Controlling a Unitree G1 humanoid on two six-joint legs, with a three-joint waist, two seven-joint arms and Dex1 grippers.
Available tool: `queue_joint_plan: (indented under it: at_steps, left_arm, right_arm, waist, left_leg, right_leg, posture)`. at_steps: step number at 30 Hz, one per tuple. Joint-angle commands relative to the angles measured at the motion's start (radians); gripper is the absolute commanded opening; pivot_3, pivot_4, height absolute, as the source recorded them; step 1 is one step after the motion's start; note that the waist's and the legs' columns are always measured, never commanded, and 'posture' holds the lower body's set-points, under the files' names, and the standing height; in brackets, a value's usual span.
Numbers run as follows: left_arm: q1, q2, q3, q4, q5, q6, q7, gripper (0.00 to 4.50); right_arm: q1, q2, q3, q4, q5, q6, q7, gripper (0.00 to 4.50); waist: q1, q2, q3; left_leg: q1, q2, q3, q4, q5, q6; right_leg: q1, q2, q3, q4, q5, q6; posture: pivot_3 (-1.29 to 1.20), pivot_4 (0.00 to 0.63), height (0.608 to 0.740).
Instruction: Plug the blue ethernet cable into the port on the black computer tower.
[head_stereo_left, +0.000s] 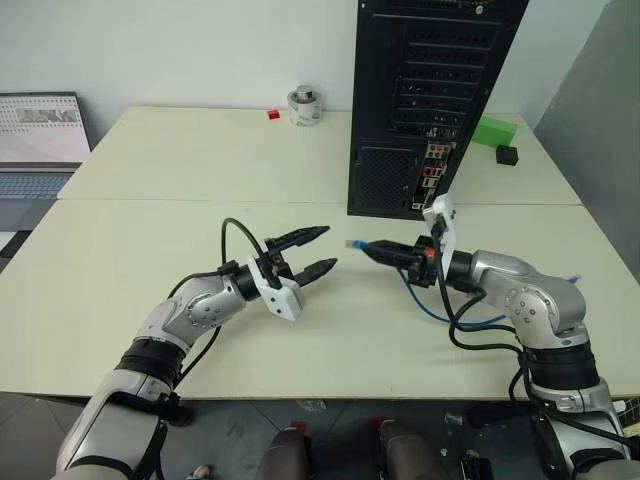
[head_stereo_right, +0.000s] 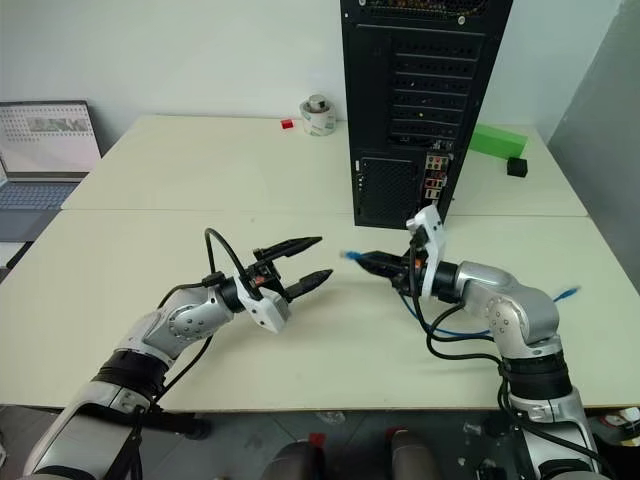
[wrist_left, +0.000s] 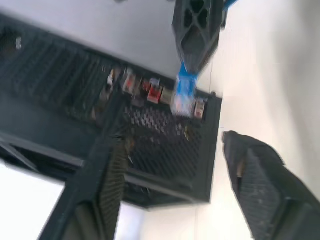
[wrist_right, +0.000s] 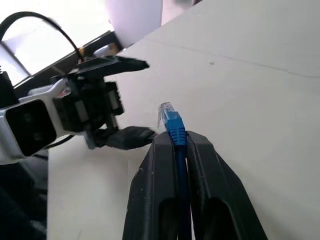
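Above the cream bench (head_stereo_left: 150, 300), the right gripper (head_stereo_left: 372, 251), jaws clenched just behind the clear plug, holds the thin, limp light-blue ethernet cable (wrist_right: 172, 127), probably light and floppy, while the left gripper (head_stereo_left: 318, 252) gapes empty

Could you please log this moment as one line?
left tool open | right tool shut on cable | plug not in tower

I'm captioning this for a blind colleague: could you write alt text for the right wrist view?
The right gripper, two black fingers, is shut on the thin blue ethernet cable, whose clear plastic plug sticks out just past the fingertips. Beyond it the left gripper stands open over the pale cream table, facing the plug.
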Motion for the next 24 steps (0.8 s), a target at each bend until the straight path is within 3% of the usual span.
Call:
queue_joint_plan:
  at_steps: [1,6,12,17,24]
  left_arm:
    - [0.026,-0.038,0.037,-0.114,-0.266,0.235,-0.155,3.20]
    - [0.019,-0.096,0.093,-0.345,-0.619,0.761,-0.320,3.20]
    - [-0.064,-0.103,0.153,-0.526,-0.816,1.200,-0.361,3.20]
    - [-0.099,-0.110,0.175,-0.581,-0.868,1.369,-0.380,3.20]
    - [-0.112,-0.136,0.168,-0.582,-0.830,1.405,-0.420,3.20]
  right_arm:
    - [-0.008,0.030,-0.074,-0.032,-0.038,-0.067,-0.124,0.00]
    - [-0.034,0.102,-0.081,-0.041,-0.184,-0.176,-0.346,0.00]
    - [-0.065,0.199,-0.036,-0.019,-0.392,-0.284,-0.599,0.00]
    - [-0.082,0.247,-0.020,0.037,-0.486,-0.326,-0.698,0.00]
    - [-0.124,0.288,-0.024,0.142,-0.545,-0.368,-0.752,0.00]
  waist:
    - [0.000,0.000,0.000]
    - [-0.002,0.000,0.000]
    - [-0.004,0.000,0.000]
    - [-0.005,0.000,0.000]
    - [-0.004,0.000,0.000]
  left_leg:
    - [0.000,0.000,0.000,0.000,0.000,0.000]
    - [-0.001,0.000,-0.001,0.000,0.000,0.000]
    - [-0.002,0.000,-0.001,0.001,0.000,0.000]
    - [-0.001,0.000,0.001,0.001,0.000,0.000]
    - [-0.001,0.000,0.002,0.001,0.000,0.000]
  right_leg:
    - [0.000,0.000,0.000,0.000,0.000,0.000]
    - [0.000,0.001,0.000,0.001,0.000,0.000]
    - [-0.004,0.002,0.002,0.005,0.000,0.000]
    - [-0.004,0.006,0.005,0.005,0.000,0.000]
    - [-0.005,0.006,0.005,0.005,0.000,0.000]
  posture:
    - [0.00,0.150,0.740]
    - [0.00,0.150,0.740]
    - [0.00,0.150,0.740]
    - [0.00,0.150,0.740]
    - [0.00,0.150,0.740]
